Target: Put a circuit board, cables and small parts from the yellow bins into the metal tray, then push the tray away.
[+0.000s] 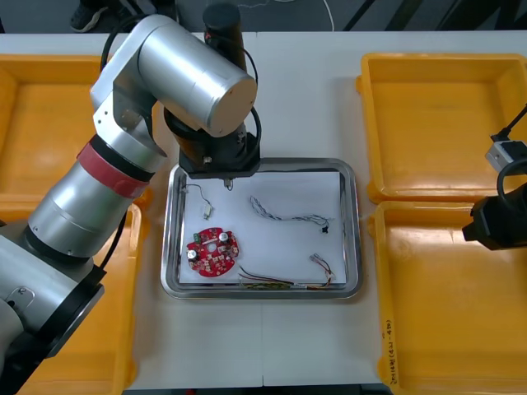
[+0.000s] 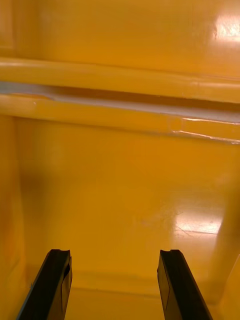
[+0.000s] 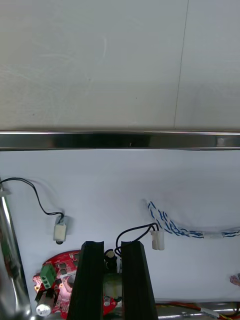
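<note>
Left gripper [image 3: 112, 248] hovers over the tray's [image 1: 354, 230] far left part, fingers pinched on a black cable [image 3: 135, 229]; the circuit board [image 1: 213, 252] lies in the tray's near left part; right gripper [image 2: 115, 253], fingers spread apart, sits over the bin [image 1: 445, 313] right of the tray.

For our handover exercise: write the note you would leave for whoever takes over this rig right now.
Left gripper: above the tray, shut on a black cable.
Right gripper: open, idle over a right bin.
In tray: board, blue-white cable, red-yellow cable, another black cable.
To do: release the held cable, check for small parts, push tray away.
</note>
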{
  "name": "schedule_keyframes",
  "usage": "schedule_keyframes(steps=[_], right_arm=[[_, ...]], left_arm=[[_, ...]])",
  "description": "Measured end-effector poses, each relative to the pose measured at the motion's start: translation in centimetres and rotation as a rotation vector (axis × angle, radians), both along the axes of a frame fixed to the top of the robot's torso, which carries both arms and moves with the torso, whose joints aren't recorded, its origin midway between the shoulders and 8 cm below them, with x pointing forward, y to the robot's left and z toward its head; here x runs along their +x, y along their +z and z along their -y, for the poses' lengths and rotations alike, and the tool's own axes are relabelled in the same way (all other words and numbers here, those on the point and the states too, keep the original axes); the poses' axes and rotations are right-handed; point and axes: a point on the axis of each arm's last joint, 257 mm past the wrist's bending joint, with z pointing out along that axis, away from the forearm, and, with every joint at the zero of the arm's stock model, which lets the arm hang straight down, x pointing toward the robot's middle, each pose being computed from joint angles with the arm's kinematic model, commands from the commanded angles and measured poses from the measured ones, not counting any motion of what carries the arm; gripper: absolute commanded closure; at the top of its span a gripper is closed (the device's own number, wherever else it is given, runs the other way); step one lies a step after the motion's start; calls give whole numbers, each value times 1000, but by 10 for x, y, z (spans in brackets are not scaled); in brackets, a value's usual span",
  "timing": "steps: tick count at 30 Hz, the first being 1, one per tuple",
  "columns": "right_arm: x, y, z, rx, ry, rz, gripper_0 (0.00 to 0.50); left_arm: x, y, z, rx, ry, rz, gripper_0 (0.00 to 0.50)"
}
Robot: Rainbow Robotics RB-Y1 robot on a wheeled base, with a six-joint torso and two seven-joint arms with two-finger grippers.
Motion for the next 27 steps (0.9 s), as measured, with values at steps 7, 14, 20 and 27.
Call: schedule_keyframes(steps=[7, 14, 20, 27], right_arm=[[-9, -11, 4, 26, -80, -32, 0], [-12, -15, 7, 22, -90, -41, 0], [-14, -17, 8, 33, -124, -47, 0], [-19, -22, 11, 33, -137, -62, 0]], left_arm=[[3, -22, 1, -26, 5, 19, 500], [2, -42, -4, -40, 23, 17, 500], [-1, -54, -7, -26, 26, 13, 500], [-2, -56, -8, -22, 27, 14, 363]])
